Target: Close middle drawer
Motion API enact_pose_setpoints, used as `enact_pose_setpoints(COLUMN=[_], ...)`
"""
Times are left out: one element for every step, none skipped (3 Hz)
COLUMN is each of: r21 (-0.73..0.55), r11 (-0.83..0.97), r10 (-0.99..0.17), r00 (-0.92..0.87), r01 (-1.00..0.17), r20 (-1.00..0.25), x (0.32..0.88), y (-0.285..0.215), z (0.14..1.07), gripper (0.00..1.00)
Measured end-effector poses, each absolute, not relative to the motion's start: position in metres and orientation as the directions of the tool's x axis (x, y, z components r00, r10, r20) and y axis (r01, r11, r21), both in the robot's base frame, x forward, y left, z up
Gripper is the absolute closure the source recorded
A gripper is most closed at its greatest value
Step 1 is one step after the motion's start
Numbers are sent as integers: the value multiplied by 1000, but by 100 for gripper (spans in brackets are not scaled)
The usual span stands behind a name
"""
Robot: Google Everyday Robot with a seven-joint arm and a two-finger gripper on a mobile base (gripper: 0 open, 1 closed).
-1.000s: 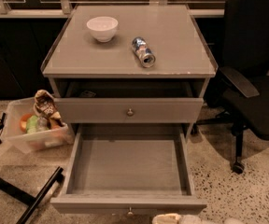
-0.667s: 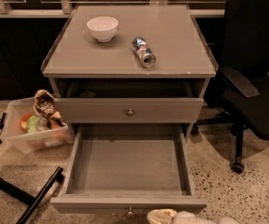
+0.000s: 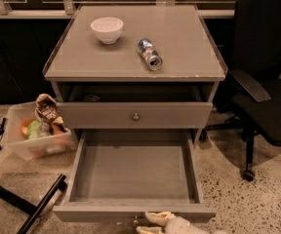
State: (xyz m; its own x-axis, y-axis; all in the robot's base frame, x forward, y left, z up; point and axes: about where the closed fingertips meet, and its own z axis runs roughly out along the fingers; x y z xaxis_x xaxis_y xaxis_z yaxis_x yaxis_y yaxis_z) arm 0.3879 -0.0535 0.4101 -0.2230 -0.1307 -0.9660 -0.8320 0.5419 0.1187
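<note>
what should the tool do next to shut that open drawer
Probably push the tool forward against the front panel by the knob: the drawer stands pulled far out, and the tool sits just at that panel's near side.

Tool: cropped at bottom edge, before middle drawer front; knob half cropped. Office chair: cropped right.

White bowl, tipped can on cabinet top; chair right; bin left.
</note>
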Motion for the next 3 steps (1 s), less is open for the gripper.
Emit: enact_pose_setpoints(r21=[108, 96, 94], r11=[552, 548, 549], r10=[-140, -146, -146], r00=[-219, -208, -207], r01=[-827, -831, -830], r20=[-966, -967, -967], x=[388, 390, 390], y=[-49, -41, -40], z=[410, 416, 416], gripper=[0, 0, 0])
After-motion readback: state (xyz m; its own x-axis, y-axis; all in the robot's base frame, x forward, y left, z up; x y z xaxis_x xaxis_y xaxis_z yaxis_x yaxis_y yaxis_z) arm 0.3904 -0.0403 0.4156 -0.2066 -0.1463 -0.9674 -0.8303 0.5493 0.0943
